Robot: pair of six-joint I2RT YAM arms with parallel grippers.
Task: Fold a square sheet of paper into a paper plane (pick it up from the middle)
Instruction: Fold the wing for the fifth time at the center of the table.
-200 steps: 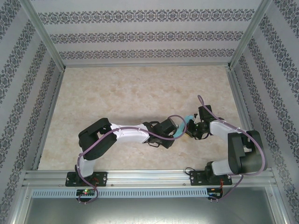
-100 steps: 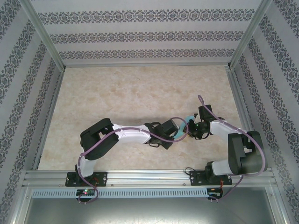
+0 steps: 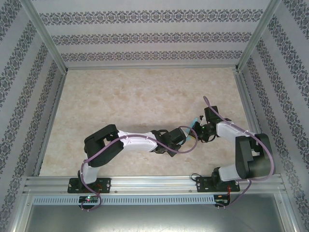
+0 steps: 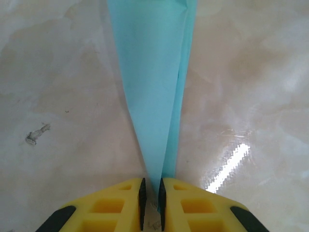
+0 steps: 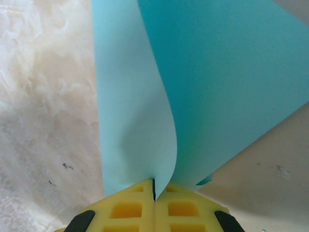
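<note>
The paper plane (image 4: 149, 72) is light-cyan paper folded to a slim point, held low over the table between both arms. Its point reaches between the black pads (image 4: 142, 193) of my left gripper (image 4: 150, 181), resting against the right-hand pad; a narrow gap of table shows between the pads. My right gripper (image 5: 154, 181) is shut on the wider end, where the paper plane (image 5: 217, 87) spreads into two curved flaps. From above, a bit of the paper plane (image 3: 195, 122) shows between the left gripper (image 3: 185, 136) and the right gripper (image 3: 199, 131).
The marbled beige table (image 3: 145, 96) lies open behind and to the left of the arms. Patterned walls (image 3: 145, 36) and aluminium posts close in three sides. A rail (image 3: 154, 183) runs along the near edge by the arm bases.
My left gripper's jaws have narrowed. Less paper shows from above. The right gripper stays shut.
</note>
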